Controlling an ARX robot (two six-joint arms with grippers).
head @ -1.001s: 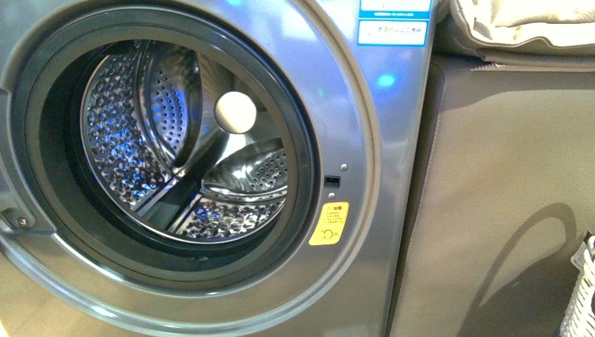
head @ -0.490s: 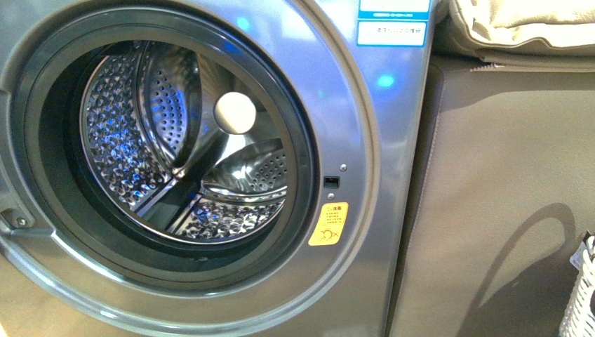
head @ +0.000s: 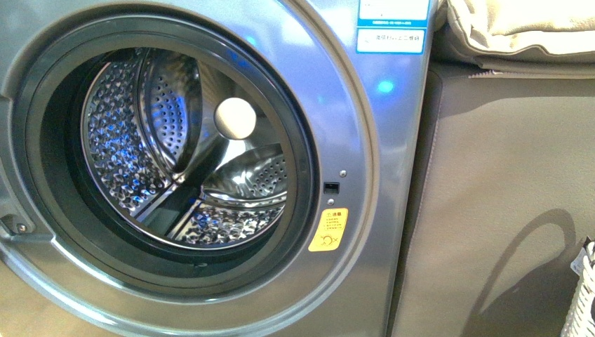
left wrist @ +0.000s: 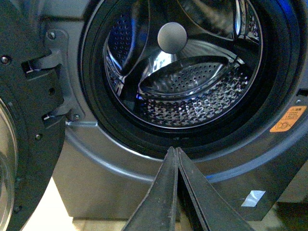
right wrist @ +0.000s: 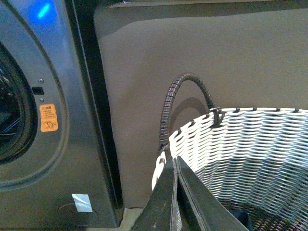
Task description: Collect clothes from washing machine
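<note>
**Drum check: no garment in sight, both jaws closed**

Clothes: no slate-blue ribbed fabric shows in any view. The perforated steel drum [head: 126, 140], filling the left half of the front view, shows bare metal paddles and a pale round hub [head: 234, 118]. Its lowest front part is hidden behind the black rubber door seal [head: 42, 175]. The right wrist view shows a dark patch [right wrist: 239, 217] on the floor of the grey-white woven basket [right wrist: 250, 154]. I cannot tell whether it is fabric.

Grey metallic front-loading washing machine [head: 365, 140]: porthole open. The black-rimmed glass door [left wrist: 29, 144] is swung aside, seen only in the left wrist view. The yellow-orange warning sticker [head: 328, 229] sits right of the porthole, lower centre of the front view.

Left jaws: closed on nothing, tips together, outside the porthole just below its rim. Right jaws: closed on nothing, beside the basket rim near its dark curved handle [right wrist: 175, 96].

Judgement: the collection looks finished or nearly so, and the step in hand is confirming the drum is empty.

To do it well:
- Aim the left wrist camera down over the seal lip to clear the hidden part.
- Open the jaws before entering.
- Enter centrally, away from seal and door hinge.
- If fabric appears, pinch a seam or fold, not a single layer.

Surroundings: a grey upholstered panel [head: 505, 175] on the right, with a beige cushion [head: 519, 28] at upper right.
</note>
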